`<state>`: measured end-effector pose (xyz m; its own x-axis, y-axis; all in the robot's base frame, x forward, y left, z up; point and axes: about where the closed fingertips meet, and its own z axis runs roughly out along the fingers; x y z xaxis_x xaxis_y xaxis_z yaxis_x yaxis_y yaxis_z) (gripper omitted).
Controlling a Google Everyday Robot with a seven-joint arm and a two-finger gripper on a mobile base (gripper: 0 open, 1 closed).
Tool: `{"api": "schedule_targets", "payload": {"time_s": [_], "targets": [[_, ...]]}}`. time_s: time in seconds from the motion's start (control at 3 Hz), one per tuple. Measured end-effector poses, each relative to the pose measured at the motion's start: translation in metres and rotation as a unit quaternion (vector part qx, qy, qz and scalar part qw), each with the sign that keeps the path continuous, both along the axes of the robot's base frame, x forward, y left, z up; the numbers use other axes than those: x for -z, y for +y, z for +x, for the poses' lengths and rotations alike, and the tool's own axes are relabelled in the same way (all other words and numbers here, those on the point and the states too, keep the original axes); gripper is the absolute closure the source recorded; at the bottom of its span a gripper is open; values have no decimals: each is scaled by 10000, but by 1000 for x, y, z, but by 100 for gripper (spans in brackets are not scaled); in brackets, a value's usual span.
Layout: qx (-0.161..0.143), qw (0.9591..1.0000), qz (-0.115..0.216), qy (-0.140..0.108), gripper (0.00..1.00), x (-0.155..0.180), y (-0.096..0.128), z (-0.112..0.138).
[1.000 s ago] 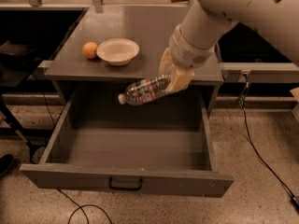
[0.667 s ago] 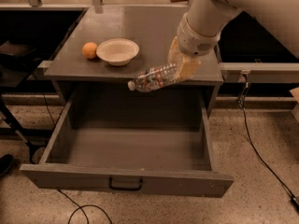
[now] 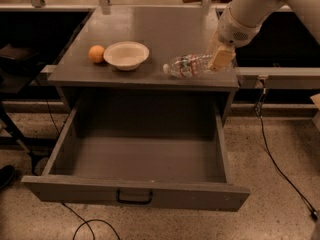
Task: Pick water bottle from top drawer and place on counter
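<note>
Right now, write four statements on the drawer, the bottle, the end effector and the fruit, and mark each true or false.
1. The top drawer is pulled open with nothing in it. True.
2. The water bottle stands upright inside the bowl. False: it lies on its side over the front right part of the counter, to the right of the bowl.
3. The end effector is over the counter's right edge, shut on the water bottle's far end, with the neck pointing toward the bowl. True.
4. The orange sits to the right of the bowl. False: it sits to its left.
</note>
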<state>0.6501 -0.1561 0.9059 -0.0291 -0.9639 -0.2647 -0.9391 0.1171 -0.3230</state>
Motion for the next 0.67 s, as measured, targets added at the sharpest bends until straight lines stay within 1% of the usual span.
{"api": "schedule_targets", "payload": {"time_s": [0.33,0.67], "targets": [[213,9994,232,176,100,15,-6,11],[345,9969,616,342,100,38,2,20]]}}
